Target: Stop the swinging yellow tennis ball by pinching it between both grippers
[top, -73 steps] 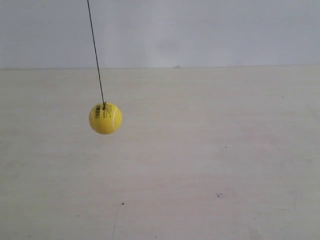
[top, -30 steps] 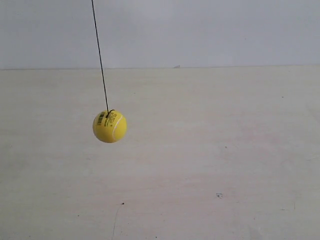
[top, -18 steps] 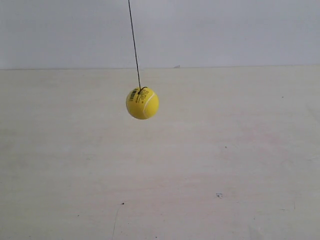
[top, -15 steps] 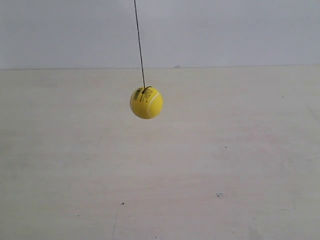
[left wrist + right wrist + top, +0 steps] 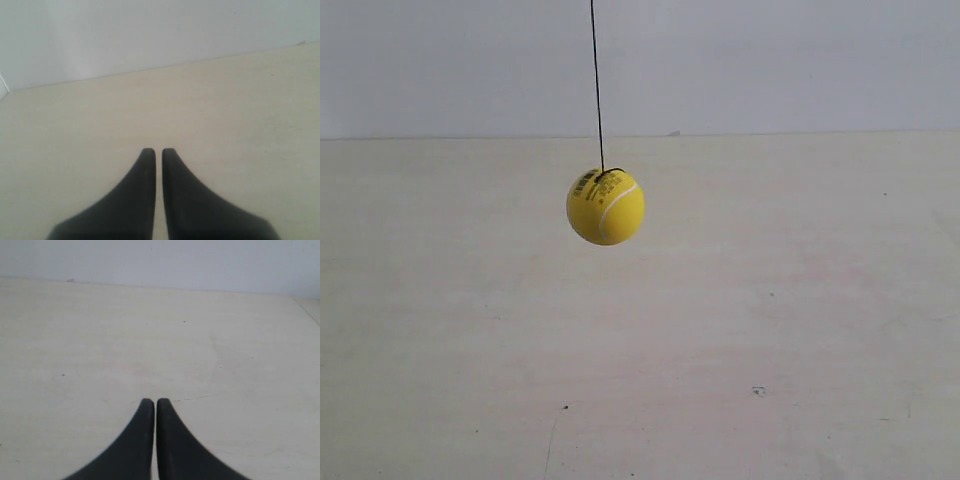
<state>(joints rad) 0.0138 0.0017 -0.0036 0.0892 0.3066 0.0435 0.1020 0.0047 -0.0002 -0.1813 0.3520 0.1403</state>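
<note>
The yellow tennis ball hangs in the air on a thin dark string above the pale table, left of the exterior view's middle; its white seam and small label face the camera. Neither arm shows in the exterior view. In the left wrist view my left gripper is shut, its black jaws side by side with only a thin slit between them, over bare table. My right gripper is likewise shut over bare table. The ball appears in neither wrist view.
The pale wooden table runs back to a light grey wall. A few small dark specks mark the tabletop. A table corner shows in the left wrist view.
The ball has swung from the left toward the middle and risen, then drifted slightly back left, and now looks a little larger.
</note>
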